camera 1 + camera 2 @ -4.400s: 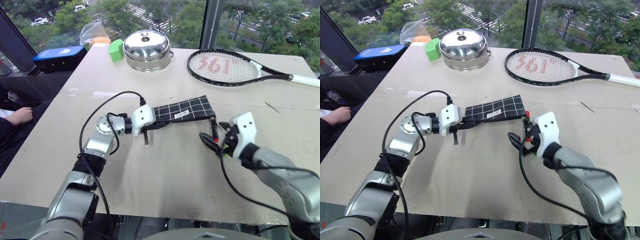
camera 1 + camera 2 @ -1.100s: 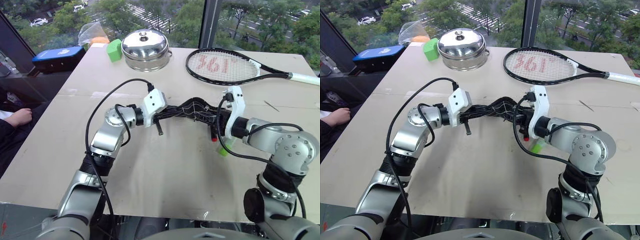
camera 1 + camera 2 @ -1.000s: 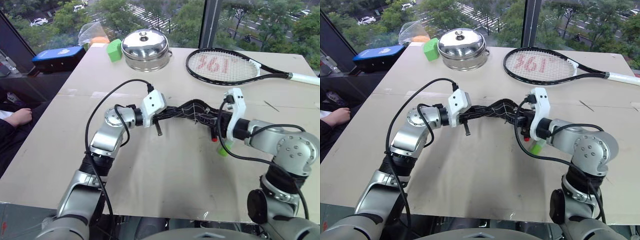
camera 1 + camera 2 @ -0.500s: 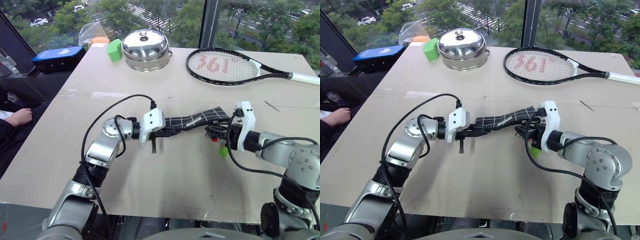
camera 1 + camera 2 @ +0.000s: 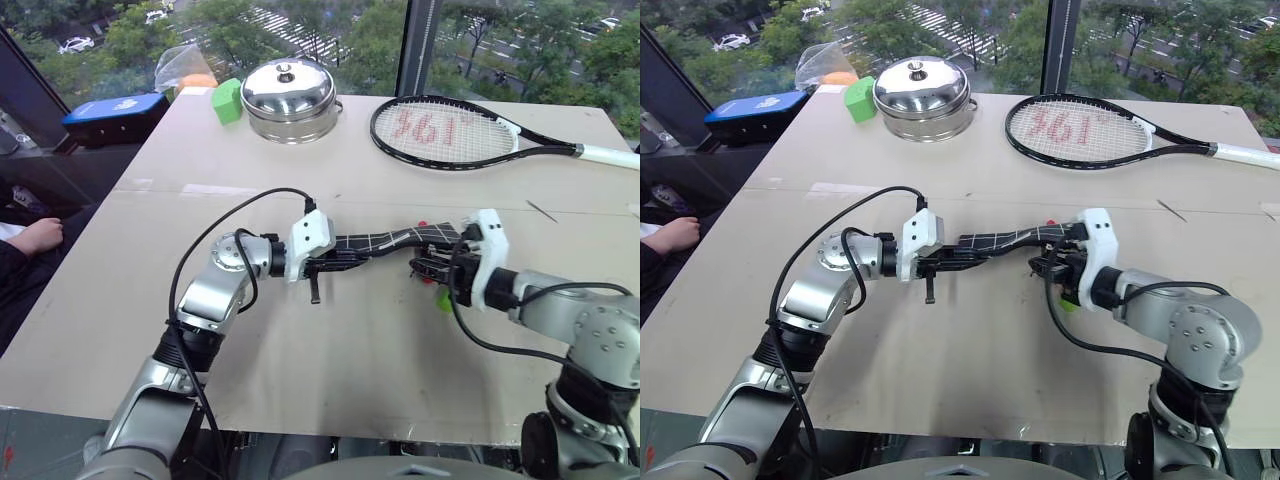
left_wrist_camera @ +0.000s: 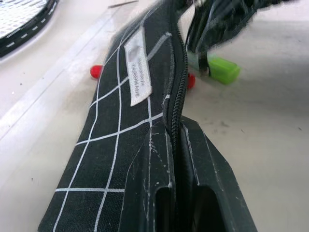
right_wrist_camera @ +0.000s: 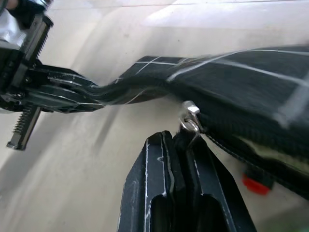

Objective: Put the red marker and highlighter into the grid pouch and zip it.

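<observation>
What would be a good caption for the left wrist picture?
Left gripper pinching the zipper edge of the grid pouch, with the red marker and highlighter lying on the table behind.

The grid pouch (image 5: 385, 240) stretches across the middle of the counter (image 5: 330, 350), between the left claw (image 5: 335, 262) at its left end and the right claw (image 5: 425, 268) at its right end. The highlighter (image 5: 443, 298) lies on the counter just before the pouch's right end. A pot (image 5: 291, 100) and a racket (image 5: 470, 133) sit well behind, pot to the left. A block (image 5: 230, 100) rests left of the pot.
</observation>
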Controlling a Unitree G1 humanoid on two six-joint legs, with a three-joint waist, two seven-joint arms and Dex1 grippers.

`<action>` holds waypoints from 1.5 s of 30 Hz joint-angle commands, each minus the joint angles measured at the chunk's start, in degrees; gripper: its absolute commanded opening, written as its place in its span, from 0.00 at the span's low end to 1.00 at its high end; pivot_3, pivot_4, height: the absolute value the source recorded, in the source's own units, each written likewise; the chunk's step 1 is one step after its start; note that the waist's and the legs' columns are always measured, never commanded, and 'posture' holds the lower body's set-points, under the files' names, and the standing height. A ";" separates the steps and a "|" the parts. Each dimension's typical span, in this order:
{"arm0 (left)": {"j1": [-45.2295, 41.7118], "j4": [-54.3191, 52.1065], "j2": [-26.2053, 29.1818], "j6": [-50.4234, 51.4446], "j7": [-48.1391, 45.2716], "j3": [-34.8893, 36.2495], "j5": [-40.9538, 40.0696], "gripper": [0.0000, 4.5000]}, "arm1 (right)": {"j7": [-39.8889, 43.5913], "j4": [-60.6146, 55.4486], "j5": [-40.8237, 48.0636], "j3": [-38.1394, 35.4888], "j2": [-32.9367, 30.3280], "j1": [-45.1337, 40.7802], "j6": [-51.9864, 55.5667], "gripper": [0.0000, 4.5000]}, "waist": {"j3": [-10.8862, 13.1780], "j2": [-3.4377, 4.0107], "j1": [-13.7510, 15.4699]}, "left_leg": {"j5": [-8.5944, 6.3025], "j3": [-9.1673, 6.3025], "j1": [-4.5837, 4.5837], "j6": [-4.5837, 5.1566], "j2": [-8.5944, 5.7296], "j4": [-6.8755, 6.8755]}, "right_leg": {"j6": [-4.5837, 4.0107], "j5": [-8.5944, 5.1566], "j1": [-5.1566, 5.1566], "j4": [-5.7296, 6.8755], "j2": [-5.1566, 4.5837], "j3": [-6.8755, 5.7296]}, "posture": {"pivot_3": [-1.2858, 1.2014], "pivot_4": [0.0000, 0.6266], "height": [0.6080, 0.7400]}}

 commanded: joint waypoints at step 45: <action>-3.35 -4.17 -3.00 13.07 8.73 -2.45 4.07 0.00 | -7.69 -11.07 -27.43 29.09 -23.48 -7.26 -2.89 0.01 | 0.05 -0.02 0.32 | 0.02 -0.03 -0.05 -0.04 -0.03 -0.07 | 0.06 -0.03 0.01 -0.18 -0.01 -0.01 | 0.52 0.24 1.00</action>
